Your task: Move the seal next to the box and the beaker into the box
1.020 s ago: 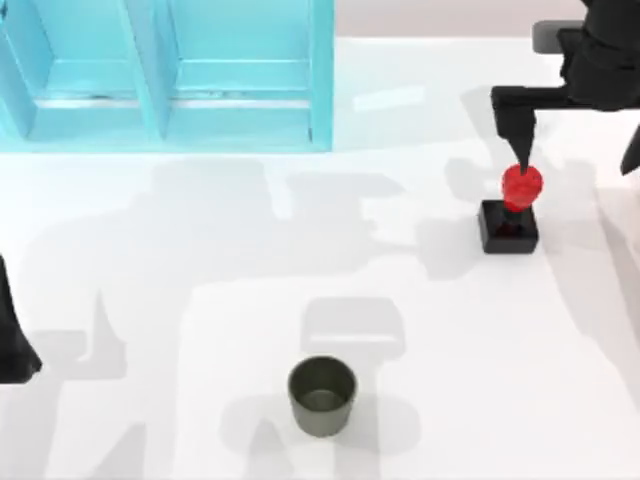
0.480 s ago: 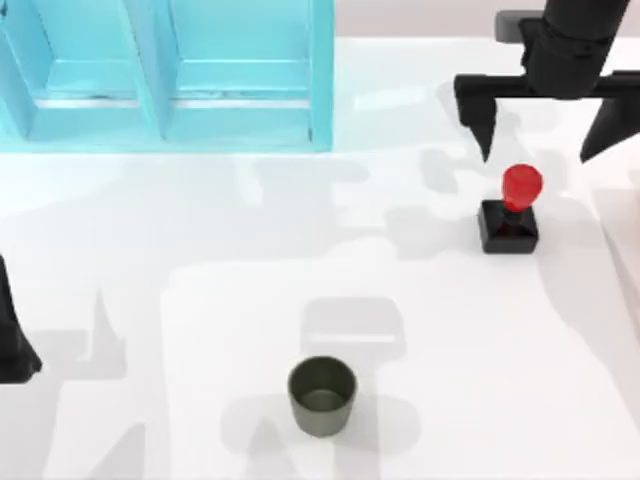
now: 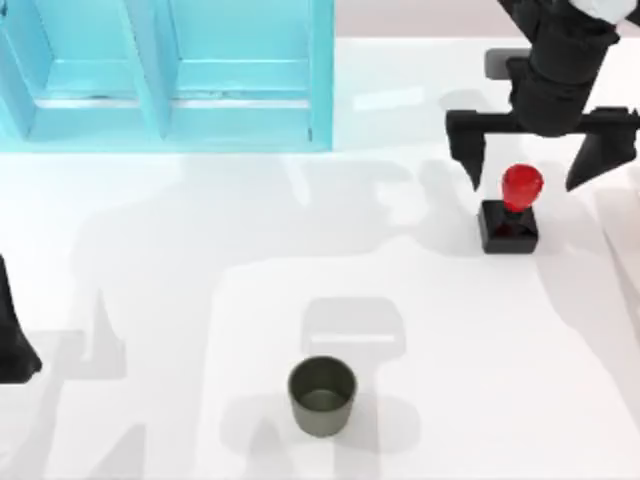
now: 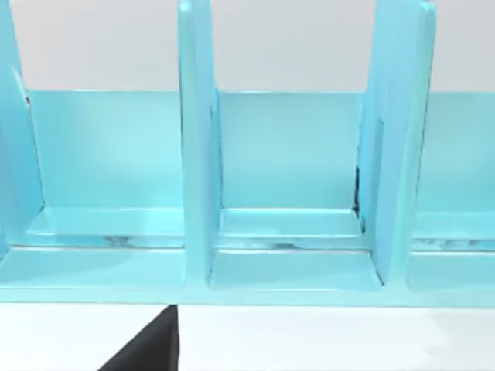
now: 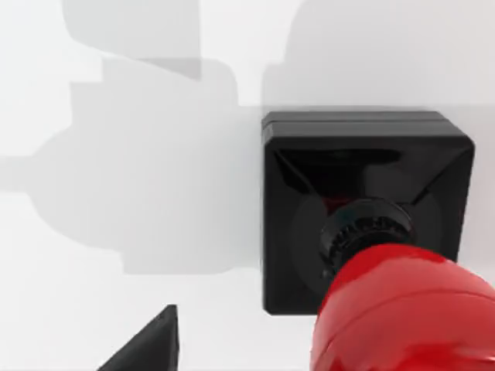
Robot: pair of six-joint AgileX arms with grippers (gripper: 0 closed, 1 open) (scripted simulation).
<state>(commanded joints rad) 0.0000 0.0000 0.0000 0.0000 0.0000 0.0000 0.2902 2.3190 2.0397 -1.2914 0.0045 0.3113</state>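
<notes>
The seal (image 3: 509, 226), a black square block with a red knob (image 3: 521, 186), stands upright at the table's right. My right gripper (image 3: 533, 160) hovers over it, open, with one finger (image 3: 467, 150) to the knob's left and the other to its right, neither touching. The right wrist view looks down on the seal (image 5: 309, 209) from close above, its knob (image 5: 402, 309) large in front. The beaker (image 3: 322, 395), an olive-grey cup, stands upright at the front middle, far from both grippers. The cyan box (image 3: 170, 75) is at the back left. My left gripper (image 3: 12, 345) is parked at the left edge, open.
The box has upright dividers (image 4: 197, 154) that split it into compartments, seen close in the left wrist view. White tabletop (image 3: 200, 280) lies between the box, the beaker and the seal.
My right gripper has shifted left and forward, from beside the knob to straddling it, and has come down closer. The seal, the beaker and the left arm have not moved.
</notes>
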